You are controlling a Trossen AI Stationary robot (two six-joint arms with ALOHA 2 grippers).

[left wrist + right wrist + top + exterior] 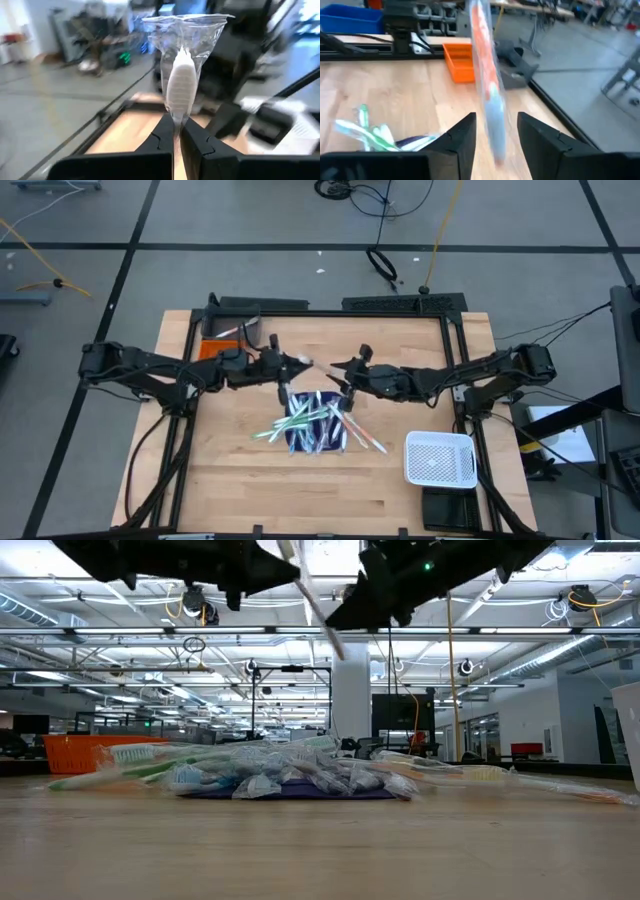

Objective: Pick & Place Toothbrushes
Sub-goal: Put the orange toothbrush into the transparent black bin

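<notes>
Wooden tabletop (230, 470) carries toothbrush pile (315, 425) at centre. Left gripper (176, 137) fingers clamped on wrapped toothbrush (181, 85) above pile; right gripper (496, 132) fingers spread either side of it.

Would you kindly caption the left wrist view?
Left gripper shut on a wrapped toothbrush, bristle head up, above the table.

One wrapped toothbrush (181, 85) aloft, one heap of toothbrushes (315, 425), one white basket (440, 459).
</notes>
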